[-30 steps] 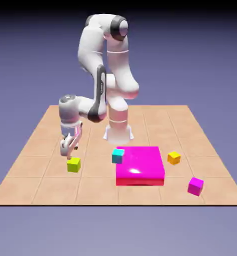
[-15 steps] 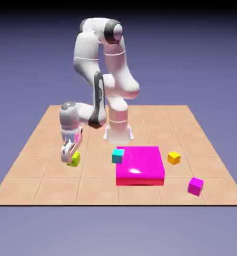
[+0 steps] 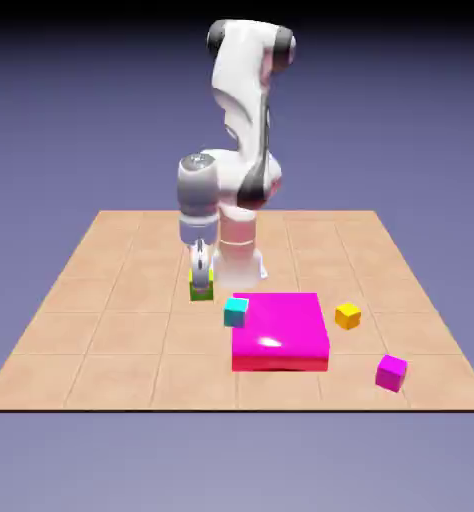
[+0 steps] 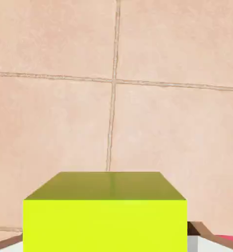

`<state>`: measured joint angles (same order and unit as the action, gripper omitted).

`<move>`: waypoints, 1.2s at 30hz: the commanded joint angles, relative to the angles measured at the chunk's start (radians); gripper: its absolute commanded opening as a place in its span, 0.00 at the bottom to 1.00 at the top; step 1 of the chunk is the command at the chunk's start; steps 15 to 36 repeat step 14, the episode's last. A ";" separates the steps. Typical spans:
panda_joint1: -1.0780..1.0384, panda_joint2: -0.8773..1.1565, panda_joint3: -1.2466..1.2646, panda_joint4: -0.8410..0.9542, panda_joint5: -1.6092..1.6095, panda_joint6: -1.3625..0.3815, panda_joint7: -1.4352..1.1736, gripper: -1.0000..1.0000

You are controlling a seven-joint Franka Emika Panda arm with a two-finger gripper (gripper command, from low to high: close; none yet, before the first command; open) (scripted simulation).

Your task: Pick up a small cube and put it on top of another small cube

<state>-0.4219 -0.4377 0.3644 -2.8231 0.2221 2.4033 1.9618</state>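
The small lime cube (image 3: 201, 290) hangs a little above the table, held by my gripper (image 3: 200, 284), which is shut on it. In the hand view the lime cube (image 4: 104, 211) fills the bottom middle and hides the fingertips, with tiled table beyond it. A cyan cube (image 3: 236, 312) sits at the far-left corner of the magenta slab (image 3: 280, 330), to the exterior view's right of the held cube and closer to the camera. An orange cube (image 3: 348, 316) lies to the right of the slab.
A small magenta cube (image 3: 391, 372) rests near the table's front right. The robot's white base (image 3: 237, 262) stands just behind and right of the gripper.
The gripper shut on the lime cube, lifted it off the table and carried it toward the exterior view's right, closer to the cyan cube. The arm swung right with it.
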 commanded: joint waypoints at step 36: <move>0.034 0.108 0.075 -0.051 0.017 0.158 0.030 1.00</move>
